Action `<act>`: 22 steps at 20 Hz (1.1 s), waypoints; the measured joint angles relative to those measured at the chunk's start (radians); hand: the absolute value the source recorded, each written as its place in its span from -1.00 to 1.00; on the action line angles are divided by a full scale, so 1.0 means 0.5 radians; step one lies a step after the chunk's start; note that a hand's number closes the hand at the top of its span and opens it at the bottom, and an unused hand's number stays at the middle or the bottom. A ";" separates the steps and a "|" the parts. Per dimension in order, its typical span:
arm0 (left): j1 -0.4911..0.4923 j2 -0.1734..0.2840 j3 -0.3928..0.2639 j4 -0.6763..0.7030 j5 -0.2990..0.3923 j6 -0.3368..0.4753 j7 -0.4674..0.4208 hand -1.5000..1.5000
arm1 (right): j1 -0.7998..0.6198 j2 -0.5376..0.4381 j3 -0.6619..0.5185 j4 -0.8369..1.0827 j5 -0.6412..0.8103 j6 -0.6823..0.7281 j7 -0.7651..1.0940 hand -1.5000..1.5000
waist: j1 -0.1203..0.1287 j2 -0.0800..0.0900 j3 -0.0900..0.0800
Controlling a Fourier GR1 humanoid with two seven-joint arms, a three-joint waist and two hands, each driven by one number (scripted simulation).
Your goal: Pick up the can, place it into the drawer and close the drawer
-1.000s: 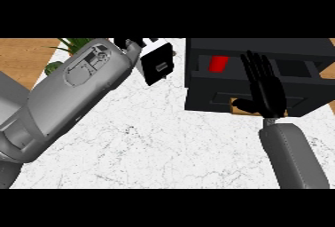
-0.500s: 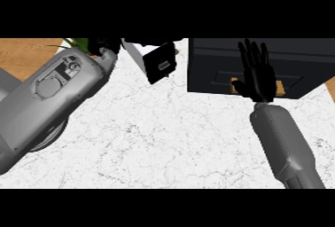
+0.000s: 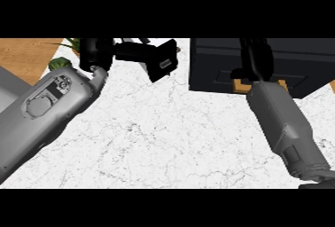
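Note:
The black drawer unit [image 3: 294, 62] stands at the counter's back right, and its dark front shows no opening. The can is not visible anywhere. My right hand [image 3: 255, 57] lies against the unit with straight fingers pointing away from me, open and holding nothing. A tan piece [image 3: 239, 87] of the unit peeks out beside my right wrist. My left hand [image 3: 97, 52] is at the back left with relaxed fingers, open and empty.
A small black box [image 3: 161, 64] stands on the white marble counter [image 3: 163, 146] just right of my left hand. A green plant [image 3: 62, 63] sits at the back left, next to the counter's edge and a wood floor [image 3: 23, 55].
The red can showed in the open drawer one second ago. My right hand has pushed away from me since, and the drawer now looks shut with the can hidden. The left forearm drew back.

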 measured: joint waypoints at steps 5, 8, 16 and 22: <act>0.122 0.031 -0.004 -0.109 -0.037 0.000 -0.015 -1.00 | -0.162 -0.044 -0.051 0.211 0.005 -0.007 0.003 -1.00 | 0.013 0.014 0.005; 0.179 0.054 0.008 -0.160 -0.049 -0.009 -0.022 -1.00 | -0.231 -0.058 -0.077 0.304 0.001 -0.005 -0.002 -1.00 | 0.016 0.022 0.008; 0.319 0.074 0.023 -0.274 -0.094 -0.010 -0.067 -1.00 | -0.344 -0.082 -0.140 0.453 -0.030 0.029 -0.113 -1.00 | 0.011 0.039 0.013; 0.393 0.097 0.047 -0.329 -0.098 -0.029 -0.088 -1.00 | -0.354 -0.057 -0.324 0.431 -0.238 0.080 -0.395 -1.00 | -0.010 0.042 0.018</act>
